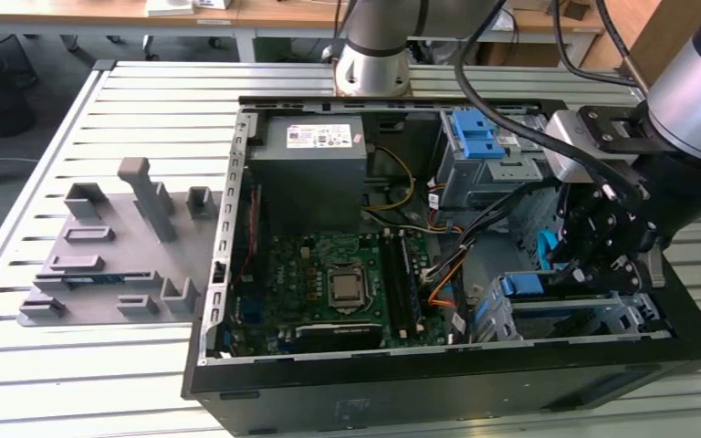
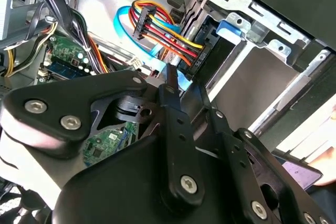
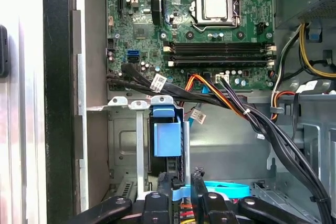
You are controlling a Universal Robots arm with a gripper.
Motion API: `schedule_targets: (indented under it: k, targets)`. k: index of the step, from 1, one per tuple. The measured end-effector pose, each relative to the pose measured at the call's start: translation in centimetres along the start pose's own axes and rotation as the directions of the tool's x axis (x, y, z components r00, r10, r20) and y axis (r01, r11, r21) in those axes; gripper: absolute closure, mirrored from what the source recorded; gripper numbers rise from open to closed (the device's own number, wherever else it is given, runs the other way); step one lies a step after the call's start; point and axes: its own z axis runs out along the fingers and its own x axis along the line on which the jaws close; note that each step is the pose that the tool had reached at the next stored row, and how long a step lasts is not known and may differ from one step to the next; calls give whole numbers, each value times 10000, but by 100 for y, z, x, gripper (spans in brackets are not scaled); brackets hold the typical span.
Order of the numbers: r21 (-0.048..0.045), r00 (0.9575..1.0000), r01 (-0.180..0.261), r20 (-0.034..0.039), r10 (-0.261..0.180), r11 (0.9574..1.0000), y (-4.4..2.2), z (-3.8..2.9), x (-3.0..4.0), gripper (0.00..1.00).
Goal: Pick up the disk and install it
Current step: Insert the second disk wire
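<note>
The gripper (image 1: 588, 242) hangs inside the open computer case (image 1: 448, 392), over the drive cage (image 1: 570, 315) beside the motherboard (image 1: 326, 283). The disk (image 3: 167, 137) sits in that cage, blue carrier outward, seemingly for seating. Whether the gripper is gripping it, I cannot tell.

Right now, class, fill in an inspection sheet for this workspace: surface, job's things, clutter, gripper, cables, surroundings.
Surface: slatted metal table carrying an open computer case.
Job's things: disk, blue carrier showing, sitting in the drive cage.
Clutter: grey fixture plate beside the case, on the exterior view's left.
Gripper: gripper inside the case, close to the disk.
Cables: black and orange bundle running past the cage.
Surroundings: wooden desks behind the table.
</note>
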Motion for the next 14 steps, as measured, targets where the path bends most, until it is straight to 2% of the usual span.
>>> schedule_targets:
  k: [12, 13, 14]
  targets:
    - [-12, 10000, 0, 0, 0, 10000, 2, -140, -5, 69]
    - [-15, 10000, 0, 0, 0, 10000, 2, -144, -5, 71]
    - [-18, 10000, 0, 2, 0, 10000, 2, -144, -5, 77]
